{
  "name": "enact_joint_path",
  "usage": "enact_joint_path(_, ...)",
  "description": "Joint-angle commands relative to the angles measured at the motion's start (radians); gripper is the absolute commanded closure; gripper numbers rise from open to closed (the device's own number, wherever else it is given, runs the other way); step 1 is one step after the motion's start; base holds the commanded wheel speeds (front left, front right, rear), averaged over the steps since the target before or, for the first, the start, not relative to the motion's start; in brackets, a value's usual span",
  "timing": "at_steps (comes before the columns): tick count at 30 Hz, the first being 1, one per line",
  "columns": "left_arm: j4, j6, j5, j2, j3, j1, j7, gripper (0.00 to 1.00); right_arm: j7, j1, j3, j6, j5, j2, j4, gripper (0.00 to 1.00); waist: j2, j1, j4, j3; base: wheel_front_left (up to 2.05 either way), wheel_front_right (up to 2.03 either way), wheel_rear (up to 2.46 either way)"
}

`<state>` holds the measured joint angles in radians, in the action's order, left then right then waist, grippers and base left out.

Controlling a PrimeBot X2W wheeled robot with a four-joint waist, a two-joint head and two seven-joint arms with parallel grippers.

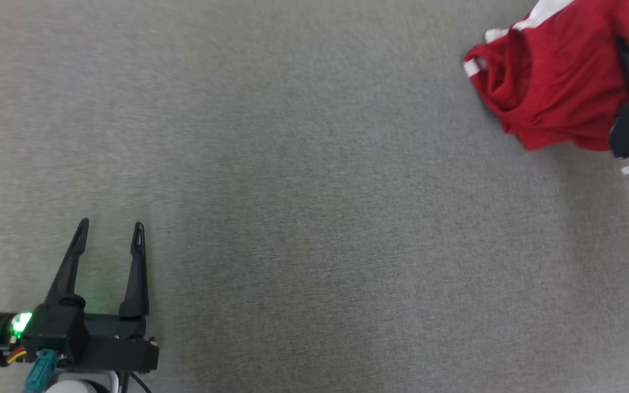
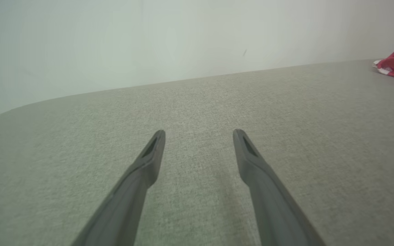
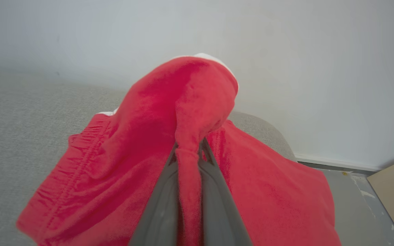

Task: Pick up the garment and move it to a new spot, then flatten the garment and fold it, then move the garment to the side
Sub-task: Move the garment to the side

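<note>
Well, garment [image 1: 544,82] pinched at far right.
Nearest me, my left gripper [image 1: 111,222] has its slim dark tapered fingers [image 2: 265,191] spread wide and empty over the grey woven surface [image 1: 314,218]. Farther off at the right edge, my right gripper [image 3: 187,147] is clamped on a raised fold of the soft red garment, crumpled, white-trimmed, with a gathered waistband. Beyond stands a plain pale wall [image 3: 286,51].
</note>
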<state>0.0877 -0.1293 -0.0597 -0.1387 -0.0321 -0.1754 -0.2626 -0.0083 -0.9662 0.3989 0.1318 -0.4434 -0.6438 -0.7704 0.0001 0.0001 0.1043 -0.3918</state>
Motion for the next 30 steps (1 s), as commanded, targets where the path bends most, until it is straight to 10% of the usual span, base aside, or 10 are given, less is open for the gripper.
enact_joint_path(1,-0.008,0.000,0.006,-0.013,0.004,-0.020,-0.003,0.00,0.000,-0.021,-0.001,-0.003,-0.005,-0.014,0.008,1.00,-0.0001,-0.0001,0.087,-0.095,0.00,0.00,0.00)
enact_joint_path(14,-0.193,0.001,0.036,-0.050,0.044,-0.022,-0.003,0.00,-0.005,-0.121,-0.105,-0.003,0.059,-0.187,-0.046,1.00,-0.0001,-0.0001,0.130,-0.245,0.00,0.00,0.00)
enact_joint_path(30,-0.379,-0.001,0.056,-0.091,0.108,-0.031,0.051,0.00,-0.052,-0.216,-0.197,-0.003,0.173,-0.162,-0.126,1.00,-0.0001,-0.0001,0.195,-0.343,0.00,0.00,0.00)
